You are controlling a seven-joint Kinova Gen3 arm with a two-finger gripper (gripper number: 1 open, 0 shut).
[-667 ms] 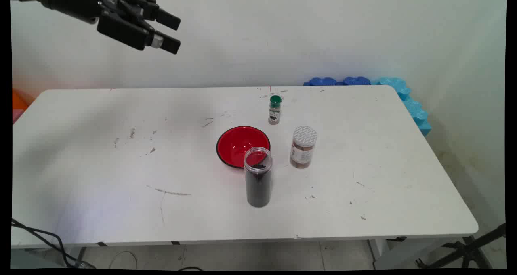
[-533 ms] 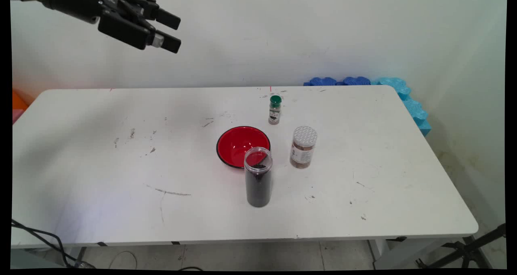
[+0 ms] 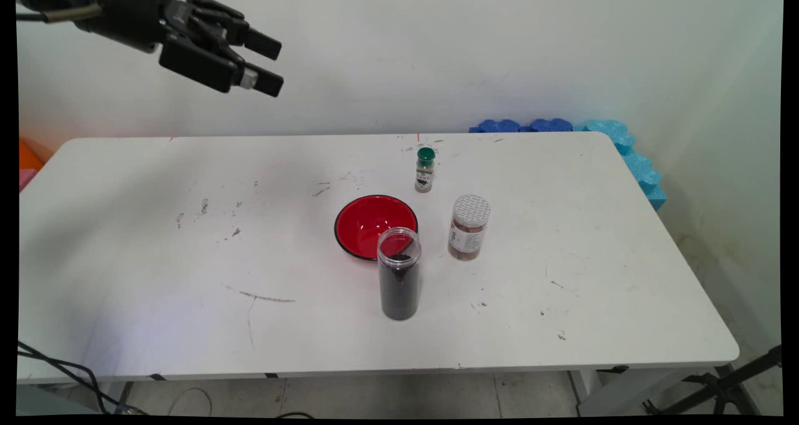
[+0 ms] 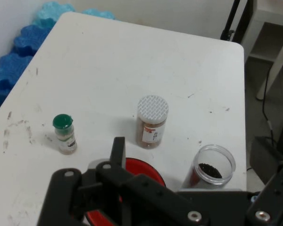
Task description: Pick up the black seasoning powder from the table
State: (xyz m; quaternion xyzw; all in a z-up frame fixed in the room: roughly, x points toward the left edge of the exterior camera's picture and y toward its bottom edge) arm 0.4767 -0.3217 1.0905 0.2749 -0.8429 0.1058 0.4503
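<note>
Black and empty-handed, the gripper (image 3: 270,63) is hanging high over the table's far left part, well above the white tabletop (image 3: 156,238) and well apart from everything standing on it. Its two fingers (image 3: 262,42) are standing apart with a clear gap between them, gripping nothing, and pointing toward the right and slightly downward. A cable is trailing from the hand at the upper left edge.

Near the table's middle a red bowl (image 3: 374,223) with a black outside is sitting upright. Just in front of it, overlapping its near rim in the main view, a tall clear lidless jar (image 3: 399,281) is standing, filled most of the way with dark grains. To the right of the bowl a shorter jar with a white patterned lid (image 3: 469,227) and brown contents is standing, close to the bowl but not touching it. Behind both, toward the wall, a small spice bottle with a green cap (image 3: 424,169) is standing upright.

Blue foam pieces (image 3: 624,150) are lying along the table's far right corner.

In the hand view the gripper's linkage is hiding most of the bowl (image 4: 146,172), while the open jar (image 4: 212,167), the white-lidded jar (image 4: 151,122) and the green-capped bottle (image 4: 64,134) are showing beyond it.
</note>
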